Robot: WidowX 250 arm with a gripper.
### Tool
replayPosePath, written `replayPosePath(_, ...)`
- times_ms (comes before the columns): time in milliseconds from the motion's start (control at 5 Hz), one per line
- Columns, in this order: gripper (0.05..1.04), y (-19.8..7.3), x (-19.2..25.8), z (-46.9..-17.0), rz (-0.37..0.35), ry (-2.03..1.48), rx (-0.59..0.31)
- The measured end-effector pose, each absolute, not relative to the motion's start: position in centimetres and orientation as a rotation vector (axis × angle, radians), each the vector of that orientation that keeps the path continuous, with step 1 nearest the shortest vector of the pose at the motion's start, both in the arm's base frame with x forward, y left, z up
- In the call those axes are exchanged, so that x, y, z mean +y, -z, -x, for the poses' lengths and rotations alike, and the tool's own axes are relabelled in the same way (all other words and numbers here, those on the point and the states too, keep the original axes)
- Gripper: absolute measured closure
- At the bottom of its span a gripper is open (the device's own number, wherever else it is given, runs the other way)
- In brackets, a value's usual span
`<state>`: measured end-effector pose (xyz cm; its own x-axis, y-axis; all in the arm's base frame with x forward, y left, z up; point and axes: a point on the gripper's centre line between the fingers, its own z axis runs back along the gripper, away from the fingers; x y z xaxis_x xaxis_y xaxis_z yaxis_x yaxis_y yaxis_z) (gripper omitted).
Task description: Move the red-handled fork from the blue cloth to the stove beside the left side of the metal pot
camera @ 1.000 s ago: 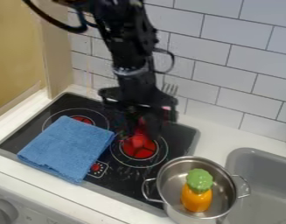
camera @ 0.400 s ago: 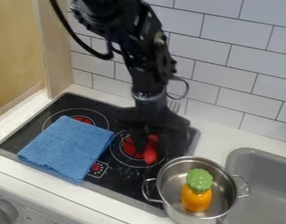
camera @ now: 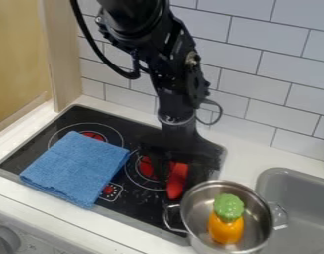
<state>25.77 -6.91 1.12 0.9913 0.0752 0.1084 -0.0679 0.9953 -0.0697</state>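
the claw (camera: 179, 173) is clamped on a long red object (camera: 177, 184), over the right side of the black stove (camera: 141, 206). the object's lower end is just beside the rim of the metal pot (camera: 189, 229), which holds an orange thing with a green top (camera: 227, 218). left of the claw, a folded blue cloth (camera: 75, 168) lies on the stove; a gray sink (camera: 299, 198) is right of the pot, set in the white table (camera: 247, 161).

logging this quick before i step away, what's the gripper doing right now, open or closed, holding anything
Gripper: appears closed on a long red object, low over the stovetop, beside the metal pot.
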Motion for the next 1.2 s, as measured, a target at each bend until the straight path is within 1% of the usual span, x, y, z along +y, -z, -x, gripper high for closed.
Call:
replayPosePath(200,0.077,-1.2,-6.9,-25.9,0.064,-0.083,-0.121)
replayPosePath(400,0.073,-1.2,-6.6,-26.0,0.051,-0.091,-0.124)
replayPosePath(600,0.084,-1.9,-6.6,-26.0,0.055,-0.095,-0.139)
replayPosePath(1000,0.084,-5.3,-5.9,-25.1,0.083,-0.105,-0.186)
replayPosePath(1200,0.084,-7.3,-4.9,-24.8,0.098,-0.115,-0.237)
